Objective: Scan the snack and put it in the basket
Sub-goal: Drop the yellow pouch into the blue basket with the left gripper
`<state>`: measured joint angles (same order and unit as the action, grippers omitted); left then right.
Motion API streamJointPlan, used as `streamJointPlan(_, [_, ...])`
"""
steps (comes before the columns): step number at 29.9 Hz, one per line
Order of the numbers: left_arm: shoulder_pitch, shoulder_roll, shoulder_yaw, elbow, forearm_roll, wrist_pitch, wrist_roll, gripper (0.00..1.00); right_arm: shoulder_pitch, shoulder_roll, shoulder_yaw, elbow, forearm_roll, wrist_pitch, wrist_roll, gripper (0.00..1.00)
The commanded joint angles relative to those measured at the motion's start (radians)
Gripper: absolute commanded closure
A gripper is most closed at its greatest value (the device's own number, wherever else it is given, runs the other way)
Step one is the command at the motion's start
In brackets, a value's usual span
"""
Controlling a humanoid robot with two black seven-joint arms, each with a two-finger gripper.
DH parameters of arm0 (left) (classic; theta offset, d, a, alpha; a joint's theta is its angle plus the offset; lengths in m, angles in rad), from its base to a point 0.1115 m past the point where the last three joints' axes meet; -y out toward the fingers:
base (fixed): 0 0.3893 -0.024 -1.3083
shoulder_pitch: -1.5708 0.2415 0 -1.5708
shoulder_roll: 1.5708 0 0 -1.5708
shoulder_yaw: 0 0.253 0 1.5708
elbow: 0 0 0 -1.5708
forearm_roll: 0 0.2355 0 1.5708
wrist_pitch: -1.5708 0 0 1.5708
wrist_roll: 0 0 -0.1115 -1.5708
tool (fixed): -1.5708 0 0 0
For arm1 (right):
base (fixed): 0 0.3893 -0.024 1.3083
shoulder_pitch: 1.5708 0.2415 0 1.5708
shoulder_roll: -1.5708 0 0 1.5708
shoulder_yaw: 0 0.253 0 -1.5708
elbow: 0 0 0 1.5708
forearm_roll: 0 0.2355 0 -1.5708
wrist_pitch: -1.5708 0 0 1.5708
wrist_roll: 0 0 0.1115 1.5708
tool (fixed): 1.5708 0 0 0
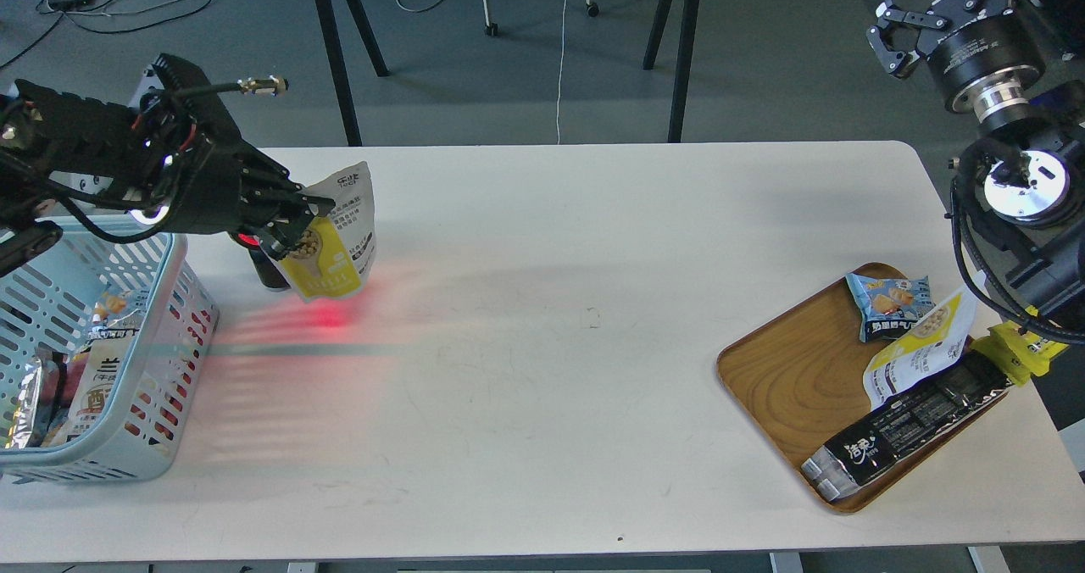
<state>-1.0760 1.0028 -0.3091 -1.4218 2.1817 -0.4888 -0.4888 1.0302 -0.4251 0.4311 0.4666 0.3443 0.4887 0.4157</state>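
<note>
The snack (pixel 339 238), a small pouch with a yellow lower half and pale top with a black logo, hangs upright in my left gripper (pixel 301 221), which is shut on its left side. It is held just above the table, right of the light blue slotted basket (pixel 161 369) at the left edge. A red glow falls on the pouch's bottom and on the table under it. My right gripper (pixel 890 35) is raised high at the far right, off the table, open and empty.
The basket holds several snack packs. A dark scanner (pixel 267 268) stands on the table behind the pouch. A wooden tray (pixel 788 369) at the right holds a blue pack (pixel 890 302), a flatter yellow-and-white pouch (pixel 920 348) and a long black bar pack (pixel 907 425).
</note>
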Motion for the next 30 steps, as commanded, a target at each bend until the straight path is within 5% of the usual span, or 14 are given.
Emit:
streamJointPlan(1, [0.001,0.097,-0.039,-0.072,0.000,0.000,0.000,1.00,-0.004,-0.007,0.000,0.000,-0.001,0.000,0.000,0.01])
streamJointPlan(14, [0.004,0.462,-0.064,-0.089,-0.037,0.015,0.000,1.00,-0.005,-0.007,0.003,0.000,-0.001,0.000,0.002,0.01])
streamJointPlan(30, [0.008,0.553,0.136,-0.032,-0.036,0.173,0.000,0.94,-0.005,-0.011,0.006,-0.003,-0.001,0.000,0.002,0.01])
